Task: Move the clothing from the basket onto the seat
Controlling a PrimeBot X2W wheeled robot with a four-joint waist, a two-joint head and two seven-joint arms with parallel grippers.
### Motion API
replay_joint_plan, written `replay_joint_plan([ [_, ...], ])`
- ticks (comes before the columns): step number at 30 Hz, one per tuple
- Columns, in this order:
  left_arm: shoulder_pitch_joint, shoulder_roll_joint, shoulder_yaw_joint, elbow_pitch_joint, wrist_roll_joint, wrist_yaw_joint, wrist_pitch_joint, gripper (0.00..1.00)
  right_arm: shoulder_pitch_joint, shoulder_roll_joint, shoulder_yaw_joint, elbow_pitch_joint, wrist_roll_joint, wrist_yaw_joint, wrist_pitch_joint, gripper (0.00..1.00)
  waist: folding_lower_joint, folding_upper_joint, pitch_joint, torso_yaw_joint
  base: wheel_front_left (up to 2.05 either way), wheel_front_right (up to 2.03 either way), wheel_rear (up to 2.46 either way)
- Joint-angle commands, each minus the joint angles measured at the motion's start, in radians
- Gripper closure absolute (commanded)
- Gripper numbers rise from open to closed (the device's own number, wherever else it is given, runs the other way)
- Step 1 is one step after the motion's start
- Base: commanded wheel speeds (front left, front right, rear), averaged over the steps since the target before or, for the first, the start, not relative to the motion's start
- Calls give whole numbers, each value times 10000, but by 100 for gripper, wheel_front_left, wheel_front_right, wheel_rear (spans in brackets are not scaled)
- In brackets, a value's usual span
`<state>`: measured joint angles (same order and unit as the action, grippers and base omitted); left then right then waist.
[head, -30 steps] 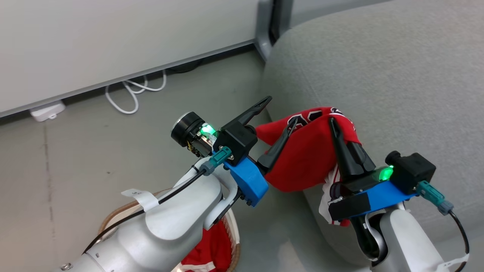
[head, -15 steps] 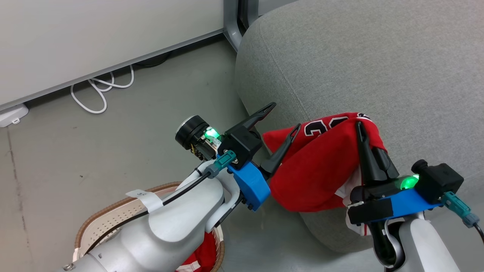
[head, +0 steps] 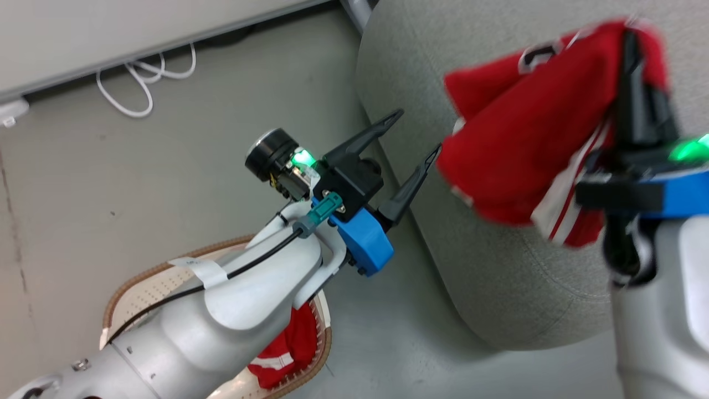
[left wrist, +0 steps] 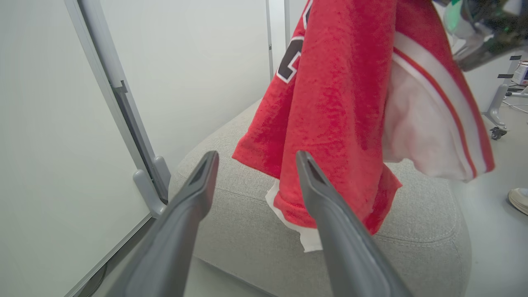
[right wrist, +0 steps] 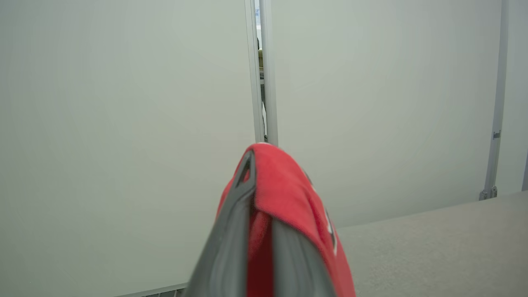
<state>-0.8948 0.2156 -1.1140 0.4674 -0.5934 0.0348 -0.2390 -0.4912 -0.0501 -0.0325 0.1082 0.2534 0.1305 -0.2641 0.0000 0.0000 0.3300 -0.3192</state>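
While the big grey fabric sofa cushion [head: 498, 266] waits at the right of the head view, the red jersey with white-striped trim [head: 515, 138] dangles over it at upper right, pinched in the closed right jaws. It looks like the carrying step. Next up: lower and let go. At lower left, the cream perforated plastic basket [head: 166, 266] holds another red garment [head: 285, 346]. Left jaws at centre gape wide, empty.

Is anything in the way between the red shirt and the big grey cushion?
Nothing I can see. The red jersey with white-striped trim hangs from the right gripper over the grey fabric sofa cushion, whose top looks bare.
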Motion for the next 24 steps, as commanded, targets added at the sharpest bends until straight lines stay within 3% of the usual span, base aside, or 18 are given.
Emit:
replay_joint_plan([
  [1, -289, 99, 41, -93, 102, 60, 70, 0, -684, -41, -303, -147, -229, 5, -5, 100, 0, 0, 606, 204, 0, 0, 0],
  [6, -993, 324, 63, -387, 420, 111, 270, 0, -2694, -529, -1874, -621, -560, 5, -4, 100, 0, 0, 1810, 491, 0, 0, 0],
  [12, -1847, 595, 33, -858, 842, 176, 568, 0, -4804, -2017, -3561, -680, -613, 5, -2, 100, 0, 0, 3299, 803, 0, 0, 0],
  [19, -2388, 901, -13, -1285, 1116, 196, 753, 0, -6159, -3848, -4523, 873, -357, 5, -1, 100, 0, 0, 4487, 820, 0, 0, 0],
  [24, -2459, 1026, -117, -1459, 1217, 235, 862, 0, -6209, -4078, -4475, 2397, -400, 5, -2, 100, 0, 0, 4916, 801, 0, 0, 0],
])
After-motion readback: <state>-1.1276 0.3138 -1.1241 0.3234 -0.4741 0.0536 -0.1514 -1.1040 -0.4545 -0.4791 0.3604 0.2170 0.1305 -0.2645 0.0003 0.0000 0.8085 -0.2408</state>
